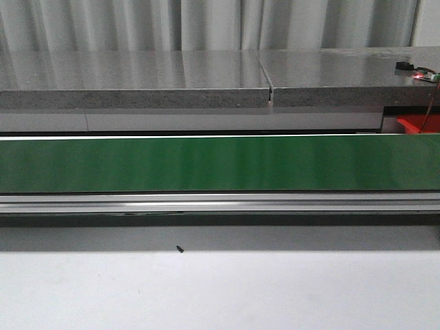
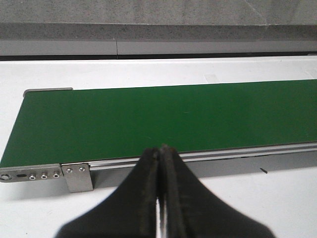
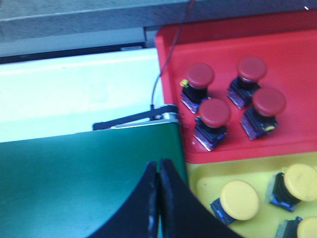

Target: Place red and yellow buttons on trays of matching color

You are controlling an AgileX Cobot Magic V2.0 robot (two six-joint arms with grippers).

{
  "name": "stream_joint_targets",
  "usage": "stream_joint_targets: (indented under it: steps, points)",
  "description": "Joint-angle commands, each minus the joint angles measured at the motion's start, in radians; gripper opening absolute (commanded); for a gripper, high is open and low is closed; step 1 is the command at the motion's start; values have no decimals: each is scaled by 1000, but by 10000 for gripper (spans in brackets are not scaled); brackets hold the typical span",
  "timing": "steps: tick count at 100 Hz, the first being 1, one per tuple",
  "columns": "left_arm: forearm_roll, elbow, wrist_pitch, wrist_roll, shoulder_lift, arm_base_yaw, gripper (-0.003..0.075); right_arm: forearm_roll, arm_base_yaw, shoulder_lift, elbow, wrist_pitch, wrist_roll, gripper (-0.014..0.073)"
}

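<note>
Four red buttons [image 3: 233, 101] are sitting in red tray [image 3: 297, 44], yellow ones [image 3: 239, 199] in yellow tray [image 3: 208, 173], both just beside right end effector [image 3: 158, 171]. Both end effectors are closed, empty; left end effector [image 2: 161, 158] is hovering over bare green belt [image 2: 163, 116]. Front view is hiding buttons; only right wrist cam is showing them.

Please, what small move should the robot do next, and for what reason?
Probably just wait with both arms over the belt. The green belt carries no button, and both the left gripper and the right gripper are shut and empty. Four red buttons sit in the red tray, and yellow ones in the yellow tray.
</note>
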Motion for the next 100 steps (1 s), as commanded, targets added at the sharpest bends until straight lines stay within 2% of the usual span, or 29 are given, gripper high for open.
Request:
stream_joint_targets:
  steps: [1,37,64,100]
  points:
    - [-5,-25,-70,-11,10,-8,-19,-13,22,-46,-24,-69,-11,-67]
    - [-5,-25,-70,-11,10,-8,-19,-32,150,-199,-22,-59,-12,-67]
    - [-5,-25,-70,-11,10,-8,-19,-41,175,-285,-15,-57,-12,-67]
    - [-5,-25,-70,-11,10,-8,-19,-46,183,-444,181,-225,-11,-67]
